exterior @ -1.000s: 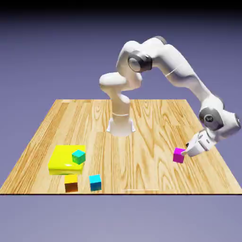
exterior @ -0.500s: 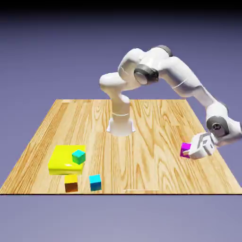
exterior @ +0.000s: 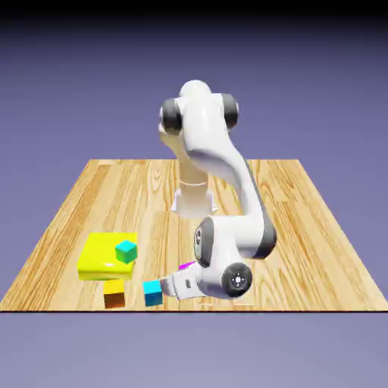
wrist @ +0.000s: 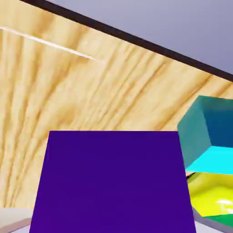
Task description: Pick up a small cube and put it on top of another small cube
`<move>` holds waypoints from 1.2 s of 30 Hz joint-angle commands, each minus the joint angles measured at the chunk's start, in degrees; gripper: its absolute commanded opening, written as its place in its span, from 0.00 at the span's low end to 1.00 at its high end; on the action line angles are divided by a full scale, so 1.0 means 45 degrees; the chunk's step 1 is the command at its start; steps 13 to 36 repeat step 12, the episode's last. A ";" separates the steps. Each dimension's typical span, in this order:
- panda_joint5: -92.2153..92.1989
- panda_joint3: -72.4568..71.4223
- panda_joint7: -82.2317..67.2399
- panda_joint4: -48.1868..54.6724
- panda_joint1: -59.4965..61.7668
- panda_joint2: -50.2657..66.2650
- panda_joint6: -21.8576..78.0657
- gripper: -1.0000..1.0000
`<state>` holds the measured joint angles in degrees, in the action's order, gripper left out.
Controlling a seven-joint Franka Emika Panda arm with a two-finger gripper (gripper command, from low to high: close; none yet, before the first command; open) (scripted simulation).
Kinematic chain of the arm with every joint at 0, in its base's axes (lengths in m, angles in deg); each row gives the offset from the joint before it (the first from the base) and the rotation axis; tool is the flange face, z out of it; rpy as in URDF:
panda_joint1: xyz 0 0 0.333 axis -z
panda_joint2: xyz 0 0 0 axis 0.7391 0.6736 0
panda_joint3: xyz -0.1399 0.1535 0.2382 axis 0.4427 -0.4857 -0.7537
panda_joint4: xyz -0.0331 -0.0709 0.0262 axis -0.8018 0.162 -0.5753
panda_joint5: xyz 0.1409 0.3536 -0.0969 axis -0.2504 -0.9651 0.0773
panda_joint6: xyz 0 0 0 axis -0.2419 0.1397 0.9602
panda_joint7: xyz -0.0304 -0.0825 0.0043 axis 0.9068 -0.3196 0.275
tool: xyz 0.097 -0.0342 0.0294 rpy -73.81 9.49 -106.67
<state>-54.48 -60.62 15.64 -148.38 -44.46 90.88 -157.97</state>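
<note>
– Purple cube (wrist: 113, 182): where is it?
– Between the fingertips of the end effector (wrist: 113, 223), which is clamped on it. Outside, only a sliver shows behind the hand.
– Which cube would you stack on?
– I'd guess the blue cube (exterior: 153, 293), just beside the fingers; the orange cube (exterior: 114, 294) sits farther along.
– How should it go?
– Lift well clear first, since a sideways push could shove the blue one. Then level the tilted wrist, match the faces, lower gently and let go only once it sits flat.
– And the materials?
– Plain, sharp-edged cubes, their faces smooth. The surface (exterior: 250, 189) is pale wood with streaky grain. The yellow block (exterior: 98, 261) looks glossy and soft-cornered, a teal cube (exterior: 126, 251) resting askew on top.
</note>
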 commanded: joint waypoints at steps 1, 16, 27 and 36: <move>-0.0042 0.0154 -0.0102 0.0098 0.0111 0.0007 0.0026 0.00; 0.0031 0.0173 0.0143 -0.1670 0.0299 -0.0311 -0.1421 1.00; 0.0031 0.0173 0.0143 -0.1670 0.0299 -0.0311 -0.1421 1.00; 0.0031 0.0173 0.0143 -0.1670 0.0299 -0.0311 -0.1421 1.00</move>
